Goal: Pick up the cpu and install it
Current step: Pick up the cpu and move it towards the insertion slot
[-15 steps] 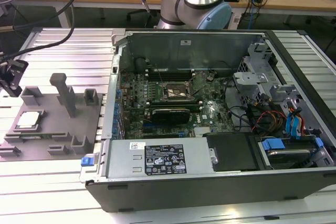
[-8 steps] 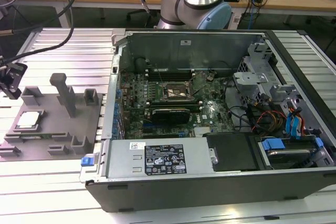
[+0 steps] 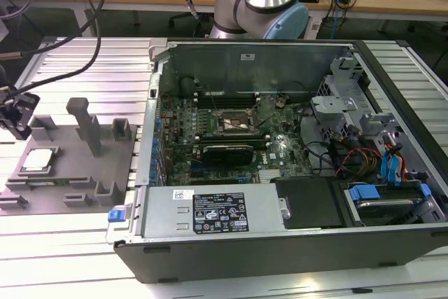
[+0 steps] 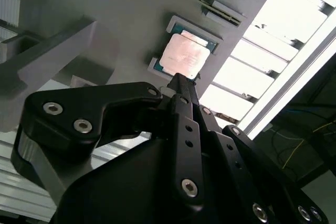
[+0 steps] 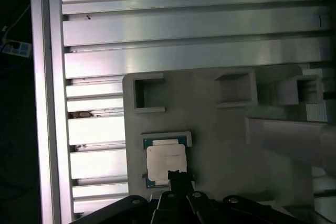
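End effector (image 4: 179, 80) is nearest the lens in both wrist views, its black links drawn together to one narrow tip, clenched and grasping nothing. That tip lies over one edge of the cpu (image 4: 182, 59); contact cannot be confirmed, and in the exterior view it appears to hang above, towards that view's left. Cpu is seated flat, metal lid up, in a shallow pocket of the grey fixture (image 5: 220, 129), which rests on the ribbed aluminium tabletop (image 5: 184, 24). In the exterior view the fixture stands just beside the open case (image 3: 280, 243), whose board socket (image 3: 236, 122) appears vacant and well apart from the chip. Handling assessment: light, rigid and thin, with a smooth lid likely to slip. The underside contacts are judged fragile. Hold is best taken across two opposite edges, level, with light force, where the pocket walls leave access.
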{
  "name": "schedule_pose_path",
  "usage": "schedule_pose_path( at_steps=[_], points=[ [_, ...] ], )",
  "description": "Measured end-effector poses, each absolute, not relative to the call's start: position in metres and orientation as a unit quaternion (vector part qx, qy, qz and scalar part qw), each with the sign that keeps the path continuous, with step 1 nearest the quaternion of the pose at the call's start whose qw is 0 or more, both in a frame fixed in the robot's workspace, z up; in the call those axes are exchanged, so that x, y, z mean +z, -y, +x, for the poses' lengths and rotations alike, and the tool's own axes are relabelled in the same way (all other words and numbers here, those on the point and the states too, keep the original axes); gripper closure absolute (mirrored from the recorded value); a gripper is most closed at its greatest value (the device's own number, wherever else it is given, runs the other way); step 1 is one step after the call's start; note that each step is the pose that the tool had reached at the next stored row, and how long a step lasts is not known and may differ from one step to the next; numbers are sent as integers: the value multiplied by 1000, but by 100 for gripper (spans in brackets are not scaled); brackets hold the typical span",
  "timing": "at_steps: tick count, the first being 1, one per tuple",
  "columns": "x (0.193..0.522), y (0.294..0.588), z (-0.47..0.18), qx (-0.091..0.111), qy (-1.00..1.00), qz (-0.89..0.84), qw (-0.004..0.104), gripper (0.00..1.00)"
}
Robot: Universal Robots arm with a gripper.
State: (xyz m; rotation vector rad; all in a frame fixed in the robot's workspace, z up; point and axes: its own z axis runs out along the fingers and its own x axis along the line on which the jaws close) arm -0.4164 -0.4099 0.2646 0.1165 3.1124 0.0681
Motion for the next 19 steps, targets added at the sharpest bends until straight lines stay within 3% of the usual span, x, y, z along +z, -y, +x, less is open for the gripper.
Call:
schedule_pose_path(
  at_steps=[19],
  points=[
    [224, 416, -422, 22, -999, 31, 12, 89]
  ],
)
